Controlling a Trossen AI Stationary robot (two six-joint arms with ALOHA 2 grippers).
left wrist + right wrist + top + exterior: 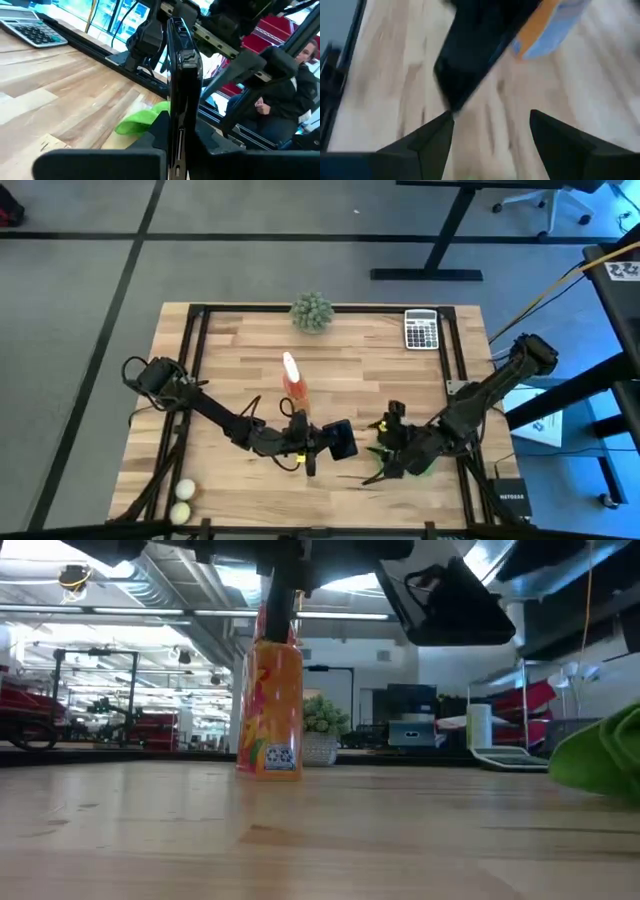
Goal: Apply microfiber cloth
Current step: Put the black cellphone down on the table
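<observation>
Left gripper (318,448): clamped on a dark tablet (341,440), held on edge.
Right gripper (385,460): fingers spread wide, empty.
Cloth (418,465): on the table (230,370), under the right gripper.
Bottle (292,377): beyond the left gripper.

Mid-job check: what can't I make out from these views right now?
- Cloth: cut off by the low view's right edge. In the high view the right gripper covers most of it, so contact is unclear.
- Right wrist view: blurred, and the cloth is not seen.
- Dark slab in the left gripper: edge-on in the left wrist view, so its face is hidden.
- Bottle: an arm hides its top in the low view.
</observation>
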